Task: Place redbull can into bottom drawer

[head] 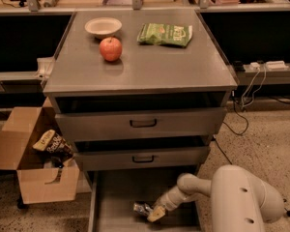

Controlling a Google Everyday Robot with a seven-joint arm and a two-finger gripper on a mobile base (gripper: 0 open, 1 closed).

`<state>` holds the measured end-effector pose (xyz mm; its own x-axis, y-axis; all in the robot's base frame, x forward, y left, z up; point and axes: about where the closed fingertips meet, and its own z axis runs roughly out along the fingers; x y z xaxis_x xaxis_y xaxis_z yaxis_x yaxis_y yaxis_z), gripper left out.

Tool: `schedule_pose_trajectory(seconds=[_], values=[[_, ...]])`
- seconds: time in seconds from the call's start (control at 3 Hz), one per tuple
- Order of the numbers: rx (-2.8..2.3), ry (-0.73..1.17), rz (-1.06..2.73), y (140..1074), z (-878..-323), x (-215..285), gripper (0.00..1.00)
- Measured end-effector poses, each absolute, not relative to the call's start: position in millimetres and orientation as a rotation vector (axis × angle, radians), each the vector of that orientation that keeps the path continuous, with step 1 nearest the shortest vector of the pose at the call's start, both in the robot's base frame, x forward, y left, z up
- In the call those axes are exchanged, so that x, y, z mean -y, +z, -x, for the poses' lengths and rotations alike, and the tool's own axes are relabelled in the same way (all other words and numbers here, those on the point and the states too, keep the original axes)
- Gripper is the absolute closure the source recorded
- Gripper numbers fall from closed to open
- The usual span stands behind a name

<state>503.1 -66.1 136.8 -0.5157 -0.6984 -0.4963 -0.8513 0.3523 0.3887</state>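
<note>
We see the gripper (153, 213) reaching inside the open bottom drawer (117, 192), opening at the redbull can (142, 209), which lies low over the drawer's floor, toward its front.

The small shiny silver-and-blue metal can (142, 209) lies in the open lowest grey metal drawer (120, 197), bottom centre, against the gripper (155, 213).

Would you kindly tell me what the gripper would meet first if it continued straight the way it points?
The gripper, low inside the bottom drawer, points leftward at the redbull can lying at its tip; it would likely meet the can first, though depth is unclear.
</note>
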Motion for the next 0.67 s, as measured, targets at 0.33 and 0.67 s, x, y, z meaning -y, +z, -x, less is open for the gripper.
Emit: schedule_pose_trajectory(seconds=[0.33, 0.67], values=[[-2.372, 0.907, 1.39, 136.8, -503.1, 66.1, 0.35], [-2.339, 0.941, 1.351, 151.0, -503.8, 71.7, 0.12]])
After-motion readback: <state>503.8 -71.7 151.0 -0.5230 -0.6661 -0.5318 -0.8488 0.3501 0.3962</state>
